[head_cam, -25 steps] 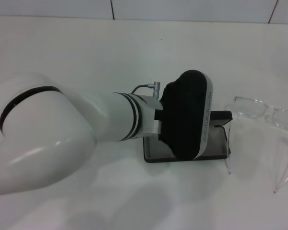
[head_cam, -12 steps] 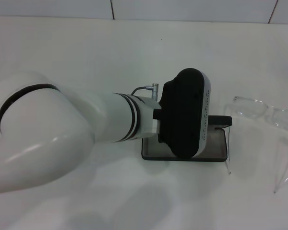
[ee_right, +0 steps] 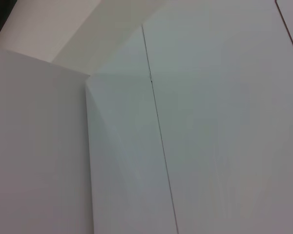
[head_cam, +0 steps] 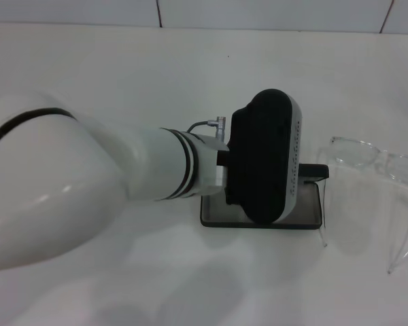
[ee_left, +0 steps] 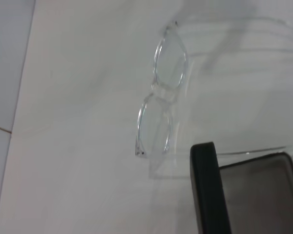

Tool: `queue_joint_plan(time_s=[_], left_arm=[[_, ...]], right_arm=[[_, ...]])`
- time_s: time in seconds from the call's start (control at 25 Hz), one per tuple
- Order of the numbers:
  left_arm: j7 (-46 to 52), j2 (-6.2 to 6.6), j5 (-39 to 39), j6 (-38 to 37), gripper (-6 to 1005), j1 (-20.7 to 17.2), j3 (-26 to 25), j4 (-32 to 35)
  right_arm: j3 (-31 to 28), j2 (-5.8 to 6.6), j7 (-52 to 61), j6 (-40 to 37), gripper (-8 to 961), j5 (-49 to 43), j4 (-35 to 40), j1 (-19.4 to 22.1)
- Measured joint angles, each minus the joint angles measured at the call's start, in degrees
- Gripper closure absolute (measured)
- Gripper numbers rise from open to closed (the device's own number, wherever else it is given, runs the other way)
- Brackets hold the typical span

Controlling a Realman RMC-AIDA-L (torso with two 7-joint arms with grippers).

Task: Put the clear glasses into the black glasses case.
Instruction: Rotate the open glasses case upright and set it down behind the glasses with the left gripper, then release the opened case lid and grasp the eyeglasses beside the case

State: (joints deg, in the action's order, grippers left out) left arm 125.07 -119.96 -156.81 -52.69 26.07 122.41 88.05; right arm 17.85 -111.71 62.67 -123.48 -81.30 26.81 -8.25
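Observation:
The black glasses case [head_cam: 311,207] lies open at the table's centre, grey lining up, its lid [ee_left: 208,191] raised on the far side. My left gripper's black body [head_cam: 264,166] hovers over the case's middle and hides much of it; its fingers are hidden. The clear glasses [head_cam: 377,160] rest on the table just right of the case, arms unfolded toward me, one arm [head_cam: 324,207] beside the case's right end. In the left wrist view the clear glasses [ee_left: 155,127] lie beyond the lid. My right gripper is out of view.
A white tabletop [head_cam: 190,75] runs back to a tiled wall [head_cam: 272,12]. My left arm's large white links [head_cam: 61,190] fill the left foreground. The right wrist view shows only pale wall panels [ee_right: 210,122].
My left arm has shifted slightly, its elbow higher and further left. The case's near-left corner sits a touch further left than a second ago. The glasses have not moved.

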Motion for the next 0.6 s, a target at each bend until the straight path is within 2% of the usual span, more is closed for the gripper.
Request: queue_joint_plan(time_s=[0.4,0.52,0.6], left_arm=[[-0.72,0.05,3.38,-4.93,551,-1.33,-3.18,4.96],[-0.86,0.05,7.12,-6.74,552,-1.8,-5.7,7.98],[-0.97,0.08,9.95,-8.17,553,-2.01,-7.67,9.78]], right_arm=[[0.27,0.0,0.27,0.0,77,0.3,0.23,-0.02],[0.28,0.06,0.55,0.04,77,0.32,0.47,-0.06],[0.44,0.78,1.71,0.19,77,0.09,0.68,-0.53]])
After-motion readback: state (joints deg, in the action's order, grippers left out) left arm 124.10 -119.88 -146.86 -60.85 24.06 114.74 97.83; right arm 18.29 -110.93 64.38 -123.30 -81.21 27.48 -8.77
